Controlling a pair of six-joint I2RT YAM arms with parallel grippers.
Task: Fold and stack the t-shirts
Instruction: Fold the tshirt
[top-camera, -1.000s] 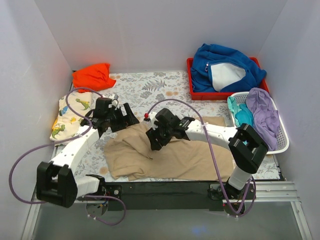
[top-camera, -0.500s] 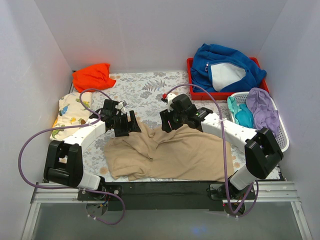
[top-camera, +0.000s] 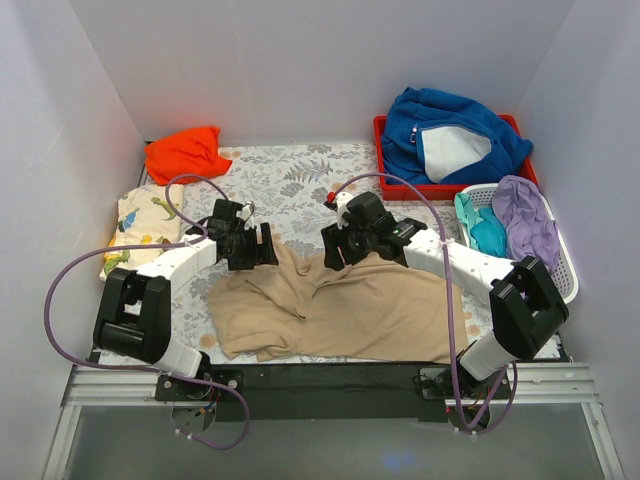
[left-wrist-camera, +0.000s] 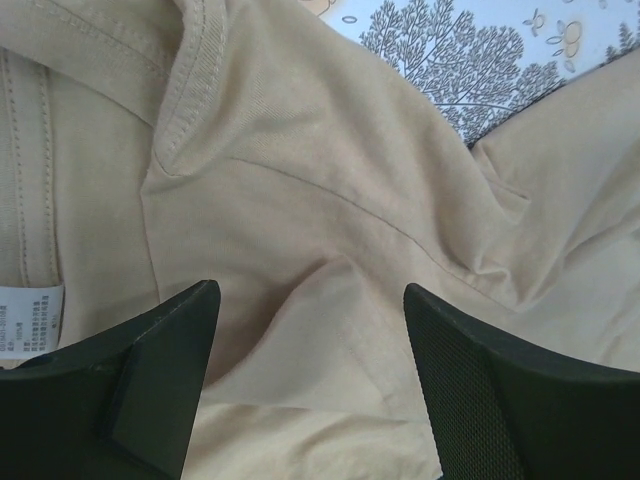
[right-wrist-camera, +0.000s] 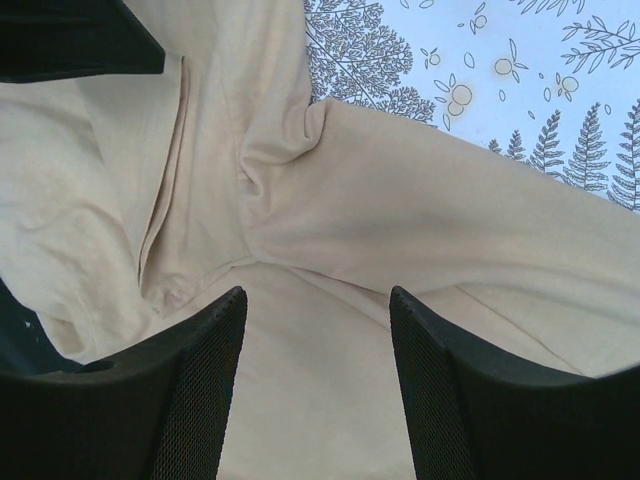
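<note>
The tan t-shirt (top-camera: 340, 305) lies crumpled on the fern-print mat, its far edge bunched between the two grippers. My left gripper (top-camera: 262, 248) is open, low over the shirt's far left part near the collar (left-wrist-camera: 190, 80) and the white label (left-wrist-camera: 30, 315). My right gripper (top-camera: 333, 252) is open, low over the bunched far middle of the tan cloth (right-wrist-camera: 400, 200). Nothing sits between either pair of fingers. The bright orange t-shirt (top-camera: 185, 152) lies crumpled at the far left corner. The cream dinosaur-print t-shirt (top-camera: 140, 225) lies folded at the left edge.
A red tray (top-camera: 385, 175) at the far right holds the bulky blue fleece (top-camera: 450, 135). A white basket (top-camera: 565, 285) at the right holds purple and teal clothes. White walls close in the left, far and right sides. The fern-print mat (top-camera: 290, 180) covers the table.
My right gripper moved away from me to the shirt's far edge, and my left gripper came down; the cloth stayed bunched up between them. In the last half second they barely shifted.
</note>
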